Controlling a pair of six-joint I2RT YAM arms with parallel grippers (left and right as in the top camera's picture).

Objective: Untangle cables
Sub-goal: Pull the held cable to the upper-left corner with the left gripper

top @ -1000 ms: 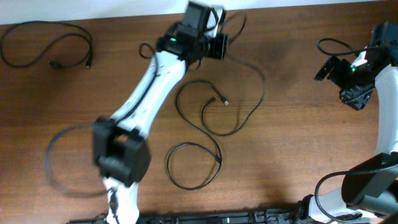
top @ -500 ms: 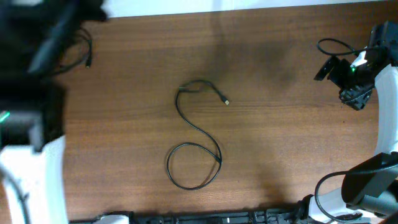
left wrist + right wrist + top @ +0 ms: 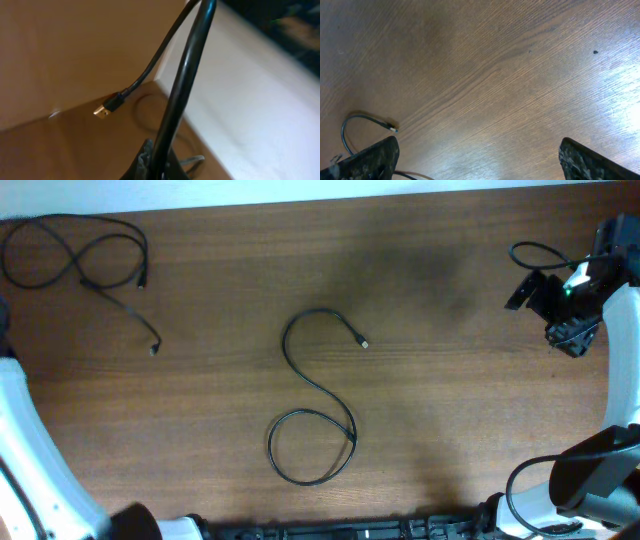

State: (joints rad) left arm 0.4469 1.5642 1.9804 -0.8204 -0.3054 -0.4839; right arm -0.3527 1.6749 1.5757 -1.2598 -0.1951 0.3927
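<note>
One black cable (image 3: 318, 395) lies alone mid-table in an S shape, with a closed loop at the front and its plug (image 3: 362, 342) at the back. At the back left corner, two more cables (image 3: 80, 260) lie looped over each other, one end (image 3: 154, 350) pointing toward the middle. In the overhead view only the left arm's white link (image 3: 30, 450) shows at the left edge. My left gripper (image 3: 160, 164) is shut on a black cable (image 3: 185, 75), whose gold plug (image 3: 102, 112) hangs free. My right gripper (image 3: 548, 315) stands open over bare wood at the far right (image 3: 480, 160).
The right wrist view catches the middle cable's end (image 3: 367, 120) far off at the left. The white surface (image 3: 250, 100) past the table's edge shows beside the left gripper. The right arm's own black wire (image 3: 535, 252) loops at the back right.
The left arm swung from the back middle of the table to the left edge, pulling one cable out of the middle pair and over to the back left. The right arm stayed still.
</note>
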